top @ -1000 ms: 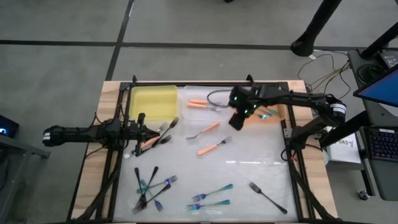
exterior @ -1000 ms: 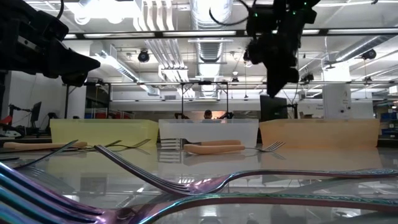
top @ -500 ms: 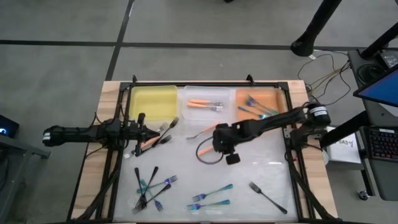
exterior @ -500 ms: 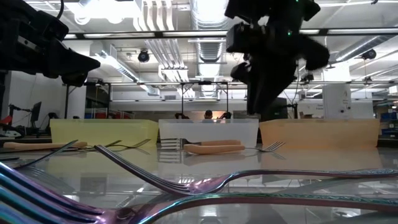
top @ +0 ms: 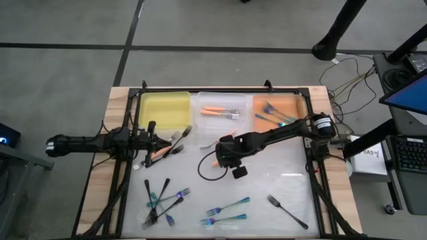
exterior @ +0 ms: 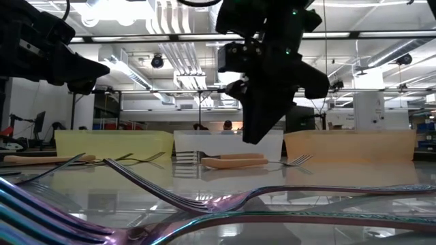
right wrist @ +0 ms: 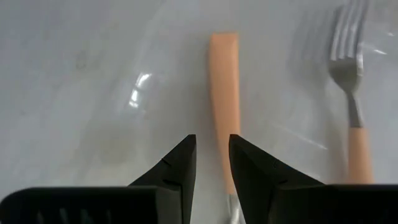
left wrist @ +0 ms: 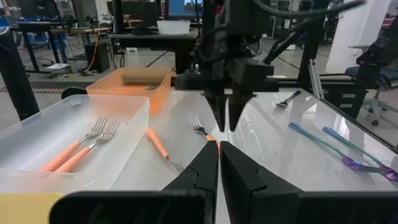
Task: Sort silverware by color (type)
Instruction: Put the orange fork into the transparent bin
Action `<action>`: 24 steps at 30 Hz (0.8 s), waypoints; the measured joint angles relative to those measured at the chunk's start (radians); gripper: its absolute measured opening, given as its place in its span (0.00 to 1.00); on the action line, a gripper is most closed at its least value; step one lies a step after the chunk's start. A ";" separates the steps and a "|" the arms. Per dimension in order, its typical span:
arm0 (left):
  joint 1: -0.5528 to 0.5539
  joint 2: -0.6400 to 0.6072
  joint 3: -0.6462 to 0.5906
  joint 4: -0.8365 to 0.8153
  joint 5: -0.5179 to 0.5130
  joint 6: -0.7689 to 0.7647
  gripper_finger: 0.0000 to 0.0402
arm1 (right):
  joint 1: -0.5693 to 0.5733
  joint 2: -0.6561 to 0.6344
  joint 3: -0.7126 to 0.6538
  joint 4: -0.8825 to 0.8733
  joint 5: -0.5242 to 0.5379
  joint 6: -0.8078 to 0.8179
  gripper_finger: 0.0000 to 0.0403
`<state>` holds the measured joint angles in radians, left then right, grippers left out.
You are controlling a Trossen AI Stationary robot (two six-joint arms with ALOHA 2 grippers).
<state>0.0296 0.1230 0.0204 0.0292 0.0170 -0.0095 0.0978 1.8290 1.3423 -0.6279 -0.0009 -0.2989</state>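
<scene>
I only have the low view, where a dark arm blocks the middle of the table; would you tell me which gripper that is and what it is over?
Observer: It is the right gripper, open, with the handle of an orange-handled fork running between its fingers on the table.
Operator: Thank you. Where is the other arm?
Observer: The left gripper is shut at the table's left side, beside a few forks.
Operator: And what is inside the orange bin?
Observer: The orange bin holds teal-handled forks.
</scene>
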 joint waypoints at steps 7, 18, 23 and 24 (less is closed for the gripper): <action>0.000 0.000 0.000 0.000 0.000 0.000 0.00 | -0.001 0.053 0.029 -0.040 0.001 -0.033 0.21; 0.000 0.000 0.000 0.000 0.000 0.000 0.00 | -0.030 0.056 0.029 -0.040 0.002 -0.034 0.21; 0.000 0.000 0.000 0.000 0.000 0.000 0.00 | -0.048 0.089 0.029 -0.037 0.002 -0.034 0.21; 0.000 0.000 0.000 0.000 0.000 0.000 0.00 | -0.053 0.097 0.029 -0.039 0.002 -0.034 0.21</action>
<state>0.0296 0.1230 0.0204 0.0292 0.0170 -0.0096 0.0453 1.9263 1.3708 -0.6674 0.0006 -0.3331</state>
